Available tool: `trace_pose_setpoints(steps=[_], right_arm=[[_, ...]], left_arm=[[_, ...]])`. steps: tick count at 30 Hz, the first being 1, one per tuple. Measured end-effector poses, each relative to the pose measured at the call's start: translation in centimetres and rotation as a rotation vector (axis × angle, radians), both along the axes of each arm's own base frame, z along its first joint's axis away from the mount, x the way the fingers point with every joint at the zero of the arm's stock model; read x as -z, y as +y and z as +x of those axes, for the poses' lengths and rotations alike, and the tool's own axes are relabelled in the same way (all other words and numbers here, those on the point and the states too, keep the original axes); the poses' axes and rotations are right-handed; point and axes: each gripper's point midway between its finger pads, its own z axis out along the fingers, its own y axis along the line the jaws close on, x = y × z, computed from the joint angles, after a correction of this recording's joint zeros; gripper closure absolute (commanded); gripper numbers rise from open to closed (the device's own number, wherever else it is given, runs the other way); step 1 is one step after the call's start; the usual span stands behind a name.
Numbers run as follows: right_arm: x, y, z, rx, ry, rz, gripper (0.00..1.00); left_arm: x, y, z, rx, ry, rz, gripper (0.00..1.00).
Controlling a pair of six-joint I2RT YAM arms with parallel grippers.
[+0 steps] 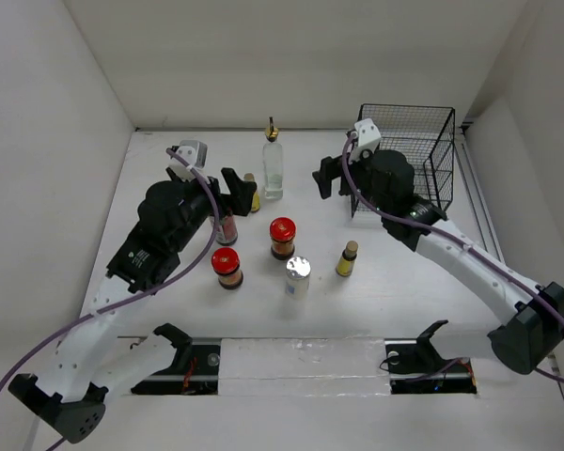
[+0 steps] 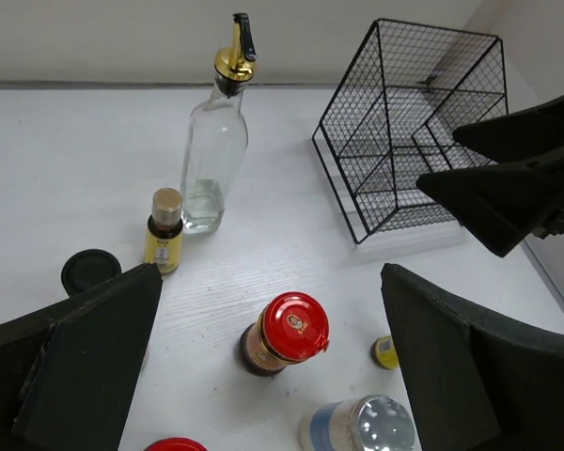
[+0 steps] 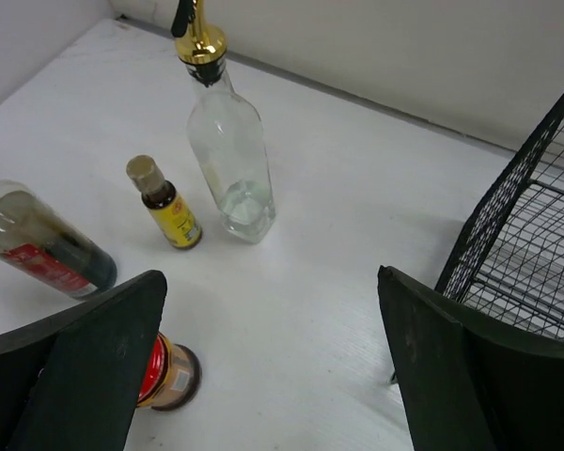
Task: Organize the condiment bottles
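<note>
Of the 7 bottles, the tall clear bottle (image 1: pixel 273 167), upright left of the black wire basket (image 1: pixel 439 141), is probably light, slippery, fragile glass, best held at its wide body; left gripper (image 2: pixel 268 272) and right gripper (image 3: pixel 271 277) are spread wide, holding nothing.

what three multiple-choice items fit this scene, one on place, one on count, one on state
1. Where is the basket? A near left B centre front C far right
2. How many red-lidded jars are there? A one B two C four
3. The left gripper is: A open, empty B shut on a jar C shut, empty

Answers:
1 C, the top view shows it in the far right corner.
2 B, two red lids show between the arms.
3 A, its wrist view shows it wide open, gripping nothing.
</note>
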Motion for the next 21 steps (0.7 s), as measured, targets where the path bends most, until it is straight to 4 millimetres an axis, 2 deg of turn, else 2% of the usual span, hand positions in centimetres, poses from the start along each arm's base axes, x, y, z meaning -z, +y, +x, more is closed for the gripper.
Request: trace_pose_setpoints(steps=[2, 3, 4, 5, 6, 7, 8, 10, 12, 13, 14, 15, 17, 18, 21], right_arm=[[0.9, 0.2, 0.4, 0.002, 0.017, -0.014, 0.15], [1.2, 0.3, 0.5, 0.002, 0.023, -0.019, 0.26], [1.6, 0.3, 0.6, 0.001, 0.029, -0.025, 0.63], [1.9, 0.3, 0.8, -0.001, 0.034, -0.03, 0.77], [2.1, 0.5, 0.9, -0.004, 0.041, -0.03, 0.87], [2.4, 0.7, 1.0, -0.01, 0.048, -0.031, 0.96], [2.7, 0.9, 1.2, -0.016, 0.054, -0.034, 1.0], [3.3, 1.4, 1.7, -0.021, 0.069, -0.039, 1.0], [3.8, 1.9, 2.4, -0.032, 0.078, -0.041, 1.0], [4.2, 2.3, 2.8, -0.041, 0.083, -0.044, 0.93], [4.5, 2.7, 3.2, -0.047, 0.085, -0.045, 0.69], [4.7, 3.0, 3.7, -0.052, 0.09, -0.044, 0.57], [5.2, 3.7, 4.6, -0.07, 0.088, -0.051, 0.36], [5.3, 4.1, 5.1, -0.083, 0.085, -0.048, 0.25], [5.7, 4.9, 6.8, -0.113, 0.076, -0.039, 0.15]], left_arm=[[0.4, -0.2, 0.1, 0.01, 0.012, 0.01, 0.0], [0.5, -0.3, 0.1, 0.014, 0.014, 0.012, 0.0], [0.4, -0.4, 0.0, 0.02, 0.01, 0.011, 0.0], [0.2, -0.4, -0.1, 0.024, 0.005, 0.007, 0.0], [0.0, -0.4, -0.2, 0.028, -0.005, 0.001, 0.11], [-0.3, -0.3, -0.5, 0.033, -0.018, -0.008, 0.28], [-0.5, -0.2, -0.8, 0.035, -0.03, -0.017, 0.5], [-0.7, 0.2, -1.3, 0.033, -0.052, -0.025, 0.83], [-0.9, 0.8, -1.7, 0.019, -0.071, -0.026, 0.82], [-1.1, 1.1, -1.8, 0.009, -0.08, -0.027, 0.77], [-1.3, 1.3, -1.9, -0.001, -0.087, -0.033, 0.56], [-1.4, 1.7, -1.8, -0.018, -0.095, -0.036, 0.48], [-1.2, 2.2, -1.9, -0.045, -0.097, -0.048, 0.39], [-1.1, 2.5, -1.9, -0.058, -0.098, -0.049, 0.3], [-0.8, 3.0, -2.0, -0.08, -0.103, -0.056, 0.27]])
